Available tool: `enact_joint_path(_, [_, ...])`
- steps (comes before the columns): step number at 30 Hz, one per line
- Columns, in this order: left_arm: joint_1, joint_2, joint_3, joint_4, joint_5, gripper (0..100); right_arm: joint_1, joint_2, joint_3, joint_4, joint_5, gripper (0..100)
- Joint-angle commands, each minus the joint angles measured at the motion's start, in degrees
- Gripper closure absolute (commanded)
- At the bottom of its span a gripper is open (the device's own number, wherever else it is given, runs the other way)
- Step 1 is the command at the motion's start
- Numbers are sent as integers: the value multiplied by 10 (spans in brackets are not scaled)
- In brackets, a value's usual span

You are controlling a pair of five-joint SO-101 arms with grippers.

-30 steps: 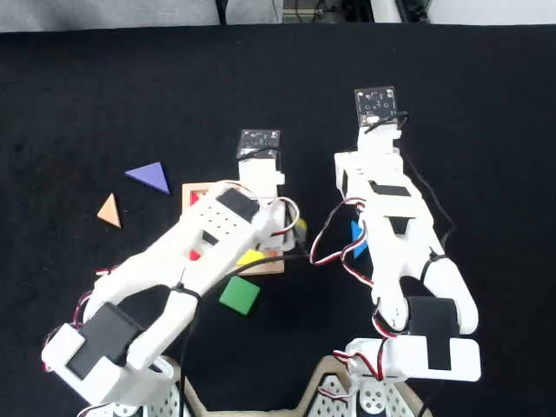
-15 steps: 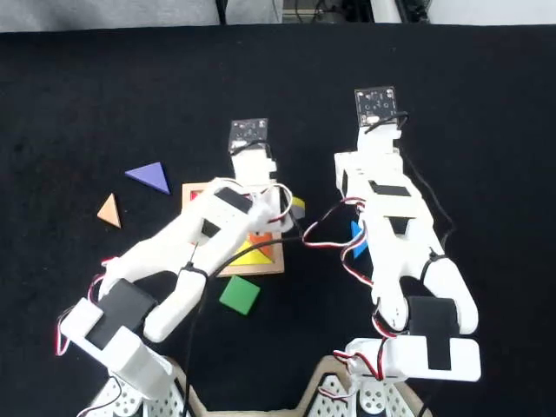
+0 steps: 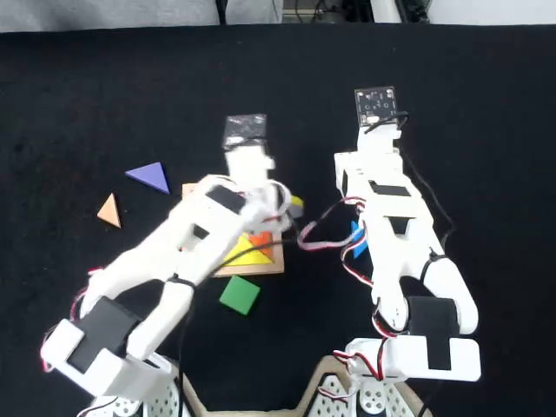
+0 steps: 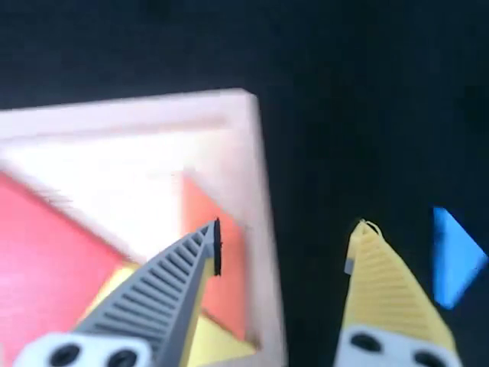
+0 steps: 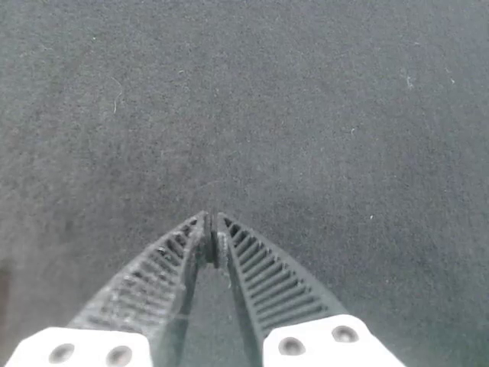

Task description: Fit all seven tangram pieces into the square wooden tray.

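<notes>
The left gripper (image 4: pixel 286 238) is hanging partly open and empty across one corner of the wooden tray (image 4: pixel 258 176). Its grey finger is sitting over the inside and its yellow finger over the black surface (image 3: pixel 486 87) just outside the rim. A red piece (image 4: pixel 46 260), an orange piece (image 4: pixel 225 287) and a yellow piece (image 4: pixel 210 340) are lying inside the tray.

Four pieces are waiting outside it. The green square (image 3: pixel 238 294) is lying just beside the near edge, and the purple triangle (image 3: pixel 149 176) and tan triangle (image 3: pixel 109 210) are off to the far-left side. The blue piece (image 3: pixel 355 240) is partly showing under the right arm. The right gripper (image 5: pixel 208 229) is resting fully closed over bare surface, holding nothing.

The work looks to be between placements, with roughly half left. The next move is probably adjusting the orange piece in the tray. The blue piece is lying nearest the open fingers, but the right arm above it may be crowding a later approach.
</notes>
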State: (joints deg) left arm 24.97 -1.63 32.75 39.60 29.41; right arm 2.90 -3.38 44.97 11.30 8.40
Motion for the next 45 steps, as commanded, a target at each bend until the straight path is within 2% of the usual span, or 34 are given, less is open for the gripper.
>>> enact_joint_path(1, [-11, -25, 9, 1, 0, 723, 4, -28, -11, -10, -4, 987])
enact_joint_path(5, [6, -2, 4, -3, 1, 723, 4, -28, -11, -10, -4, 987])
enact_joint_path(18, [-8, 56, -19, -11, 0, 723, 3, -28, -10, -10, -4, 987])
enact_joint_path(26, [27, 56, -72, 101, 3, 723, 3, -28, -10, -10, -4, 987])
enact_joint_path(38, [26, 55, -75, 102, 3, 723, 3, -28, -10, -10, -4, 987])
enact_joint_path(45, [10, 44, -128, 97, 3, 723, 3, -28, -10, -10, -4, 987])
